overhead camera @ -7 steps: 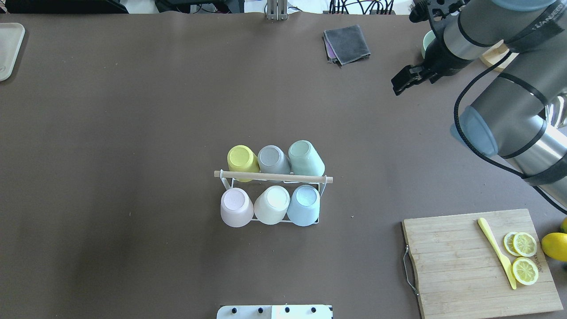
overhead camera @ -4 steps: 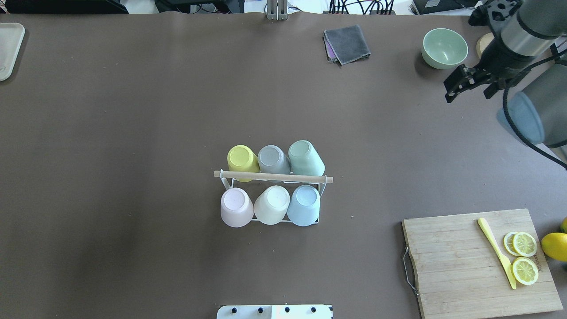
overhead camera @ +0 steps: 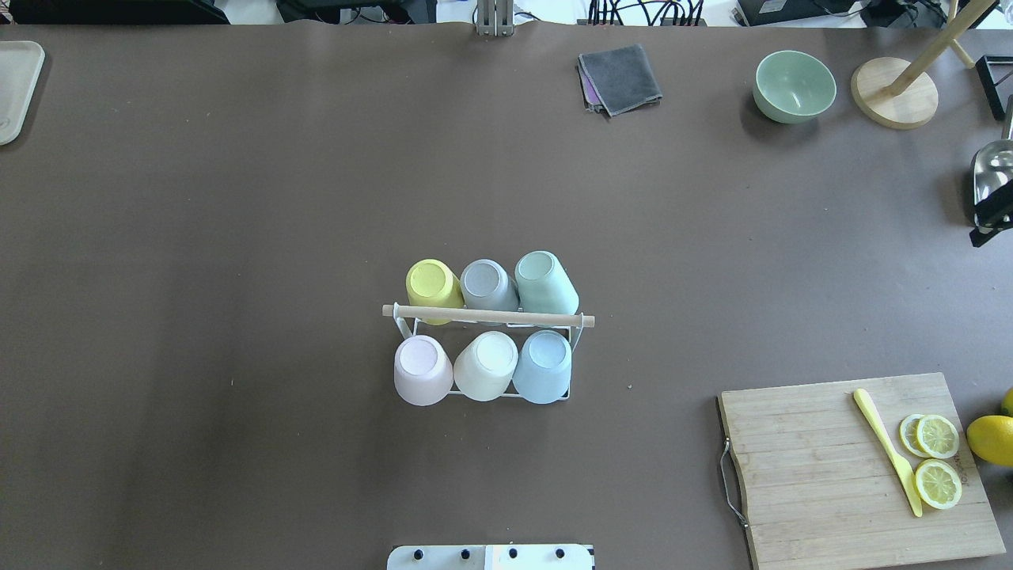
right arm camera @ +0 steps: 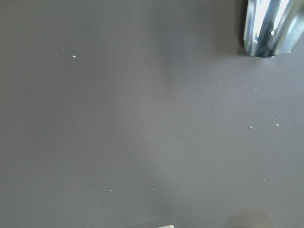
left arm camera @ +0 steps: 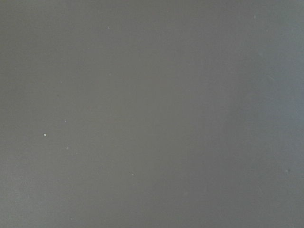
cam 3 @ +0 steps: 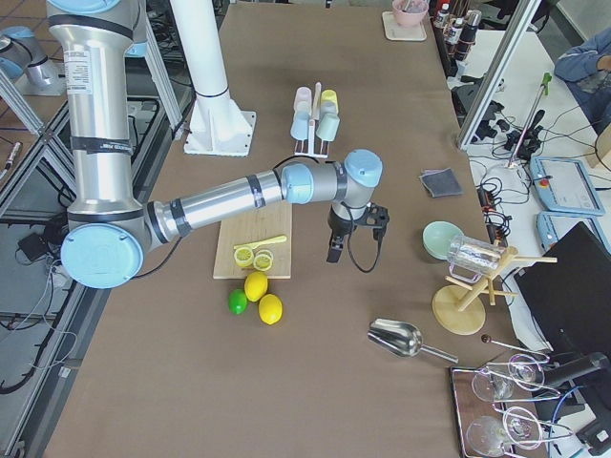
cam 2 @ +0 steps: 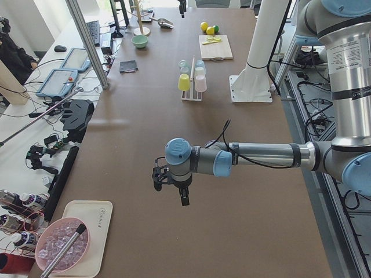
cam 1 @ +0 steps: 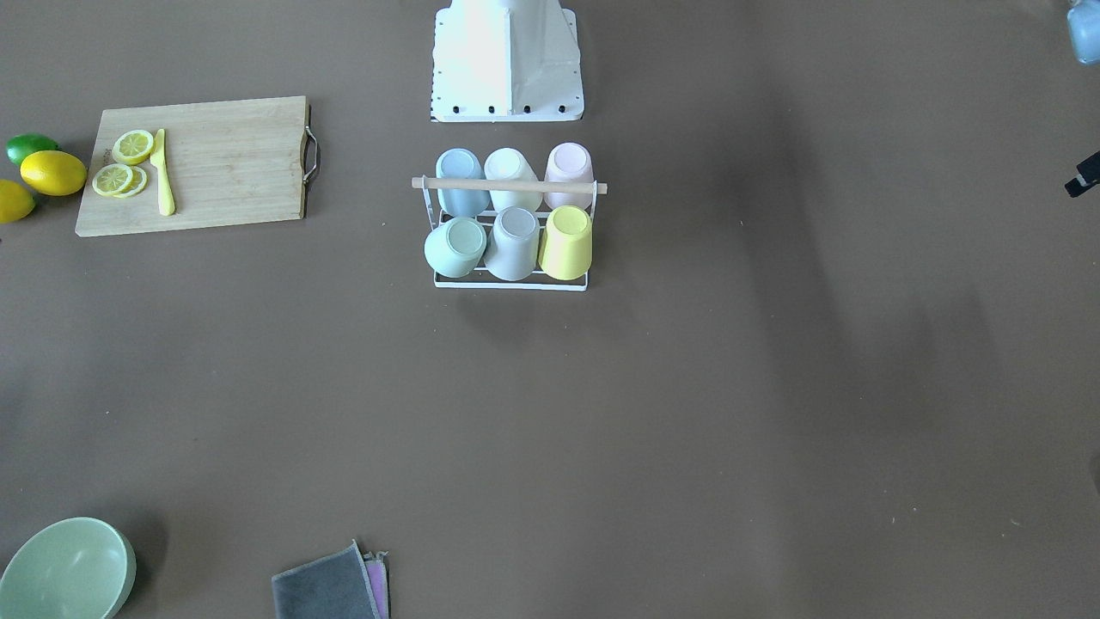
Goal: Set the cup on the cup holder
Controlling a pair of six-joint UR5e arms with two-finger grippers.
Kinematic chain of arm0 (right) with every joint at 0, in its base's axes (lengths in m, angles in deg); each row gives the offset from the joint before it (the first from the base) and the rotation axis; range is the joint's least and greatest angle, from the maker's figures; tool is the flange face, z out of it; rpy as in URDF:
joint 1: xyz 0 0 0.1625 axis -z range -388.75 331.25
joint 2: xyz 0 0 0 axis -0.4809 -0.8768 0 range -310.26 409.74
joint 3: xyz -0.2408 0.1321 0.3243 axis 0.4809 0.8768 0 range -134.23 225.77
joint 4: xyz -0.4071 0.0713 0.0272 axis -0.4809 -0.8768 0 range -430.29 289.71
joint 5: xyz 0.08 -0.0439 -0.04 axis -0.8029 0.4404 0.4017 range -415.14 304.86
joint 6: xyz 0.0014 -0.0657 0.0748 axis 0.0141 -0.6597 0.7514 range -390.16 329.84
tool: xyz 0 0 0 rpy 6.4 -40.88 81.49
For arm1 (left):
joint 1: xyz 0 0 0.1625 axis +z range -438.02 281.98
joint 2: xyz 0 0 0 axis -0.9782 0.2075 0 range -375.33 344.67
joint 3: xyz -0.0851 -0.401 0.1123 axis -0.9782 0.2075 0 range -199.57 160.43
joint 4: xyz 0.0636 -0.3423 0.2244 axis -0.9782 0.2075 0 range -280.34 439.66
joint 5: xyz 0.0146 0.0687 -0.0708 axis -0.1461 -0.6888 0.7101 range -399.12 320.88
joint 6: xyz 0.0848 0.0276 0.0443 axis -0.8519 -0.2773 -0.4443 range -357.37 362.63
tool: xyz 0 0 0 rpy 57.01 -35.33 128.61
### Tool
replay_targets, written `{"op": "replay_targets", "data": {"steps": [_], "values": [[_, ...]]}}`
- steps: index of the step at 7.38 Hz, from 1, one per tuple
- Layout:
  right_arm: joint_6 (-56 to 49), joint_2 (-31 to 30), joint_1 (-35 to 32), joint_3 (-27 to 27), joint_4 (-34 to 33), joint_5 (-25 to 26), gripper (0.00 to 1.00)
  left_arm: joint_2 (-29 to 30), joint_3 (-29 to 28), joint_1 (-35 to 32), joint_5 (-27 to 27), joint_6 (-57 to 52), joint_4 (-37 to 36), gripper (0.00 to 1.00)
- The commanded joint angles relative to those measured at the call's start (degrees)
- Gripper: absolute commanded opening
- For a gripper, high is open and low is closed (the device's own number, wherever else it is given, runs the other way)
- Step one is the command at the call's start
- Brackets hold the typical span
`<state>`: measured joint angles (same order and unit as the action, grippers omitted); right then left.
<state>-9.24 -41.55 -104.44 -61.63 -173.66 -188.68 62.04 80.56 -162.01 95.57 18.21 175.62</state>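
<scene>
Far left first: the left gripper [cam 2: 171, 190] hangs over bare brown table [overhead camera: 237, 237], and how wide it stands I can't tell. In the front-facing view the cup holder [overhead camera: 488, 316] sits well apart from it, at its 9 o'clock. The holder stands upright mid-table, with the yellow cup [overhead camera: 433, 283], grey cup [overhead camera: 488, 283] and green cup [overhead camera: 546, 283] inverted in the far row. The pink cup [overhead camera: 421, 368], cream cup [overhead camera: 487, 364] and blue cup [overhead camera: 544, 364] are inverted in the near row. At the overhead view's right edge is the right gripper [cam 3: 351, 237], its opening unreadable, and the holder lies well apart at its 9 o'clock.
</scene>
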Motion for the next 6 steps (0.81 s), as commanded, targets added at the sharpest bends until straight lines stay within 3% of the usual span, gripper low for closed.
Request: {"op": "replay_targets", "data": {"steps": [1,3,6], "values": [[-11.20,-5.38,-9.34,4.61,0.01,-0.57,1.00,-0.02,-1.52,-4.32,-0.31,-7.72,-3.47,0.98],[-22.02,-5.83,-16.03,12.96,0.10,-1.36,1.00,4.70,-1.88,-4.96,-0.66,-10.22,-11.46,0.98],[-21.53,-3.73,-16.33,12.56,0.19,-1.54,1.00,12.80,1.27,-4.60,-4.59,-10.22,-23.77,0.98]]}}
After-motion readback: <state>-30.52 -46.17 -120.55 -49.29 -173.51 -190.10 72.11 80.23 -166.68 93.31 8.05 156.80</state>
